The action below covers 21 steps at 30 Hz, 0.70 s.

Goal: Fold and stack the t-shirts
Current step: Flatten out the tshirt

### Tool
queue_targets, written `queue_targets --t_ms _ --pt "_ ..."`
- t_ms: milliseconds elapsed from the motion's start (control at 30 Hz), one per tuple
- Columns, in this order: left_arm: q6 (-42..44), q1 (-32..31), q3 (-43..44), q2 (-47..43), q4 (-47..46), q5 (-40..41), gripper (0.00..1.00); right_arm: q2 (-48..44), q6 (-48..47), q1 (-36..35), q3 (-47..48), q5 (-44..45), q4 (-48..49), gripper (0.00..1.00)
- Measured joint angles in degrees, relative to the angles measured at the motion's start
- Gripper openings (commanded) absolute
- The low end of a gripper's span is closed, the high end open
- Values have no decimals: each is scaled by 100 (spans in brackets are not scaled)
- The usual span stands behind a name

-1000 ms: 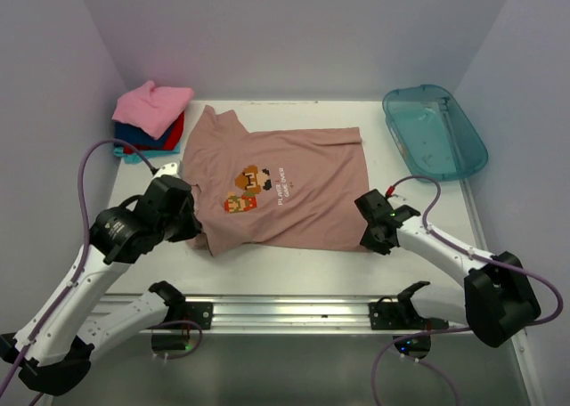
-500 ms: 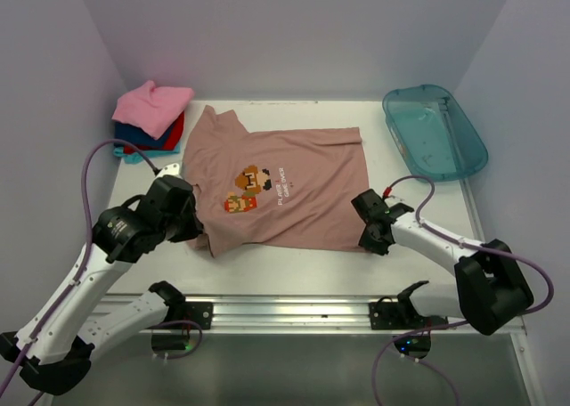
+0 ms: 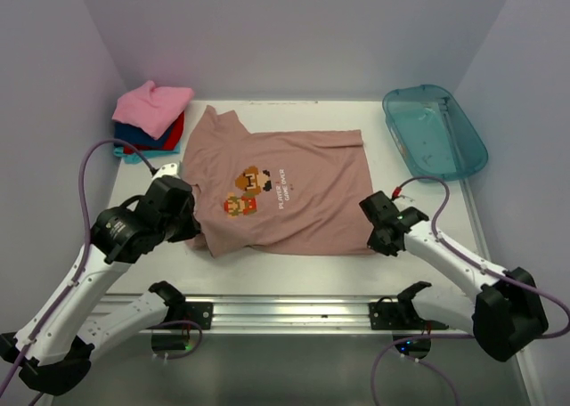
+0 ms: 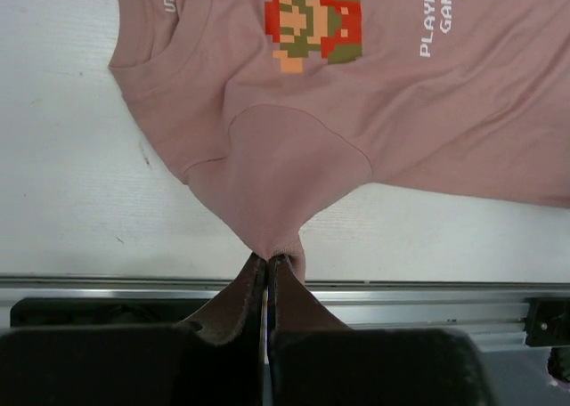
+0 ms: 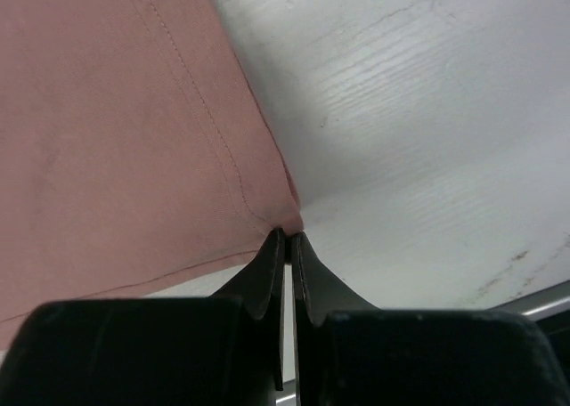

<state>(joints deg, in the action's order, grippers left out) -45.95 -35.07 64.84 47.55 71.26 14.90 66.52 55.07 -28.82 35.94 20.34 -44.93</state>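
At 7 o'clock, left gripper (image 4: 267,259): clamped the tee's (image 3: 294,188) sleeve (image 4: 294,174)
At 5 o'clock, right gripper (image 5: 288,237): pinched the hem corner (image 5: 283,208)
Fold: best lifted evenly, cloth taut, toward 12 o'clock

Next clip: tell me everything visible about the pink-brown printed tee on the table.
The dusty pink-brown tee is soft fabric, short-sleeved, with a pixel-character chest print and white text. It lies spread face up on the white table, collar toward the left arm, hem toward the right. The left gripper is shut on its near sleeve's edge; the right gripper is shut on its near hem corner.
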Motion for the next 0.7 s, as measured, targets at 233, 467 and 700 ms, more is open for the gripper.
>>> queue_targets --t_ms 233,467,700 --pt "2 0 544 125 245 776 0 -811 -208 0 894 680 -1128 0" --pt "11 0 1084 197 380 1379 0 -841 -468 0 1982 1373 -1700 0" --pt "46 0 1987 190 409 1722 0 -848 -730 0 2542 1773 -2028 0"
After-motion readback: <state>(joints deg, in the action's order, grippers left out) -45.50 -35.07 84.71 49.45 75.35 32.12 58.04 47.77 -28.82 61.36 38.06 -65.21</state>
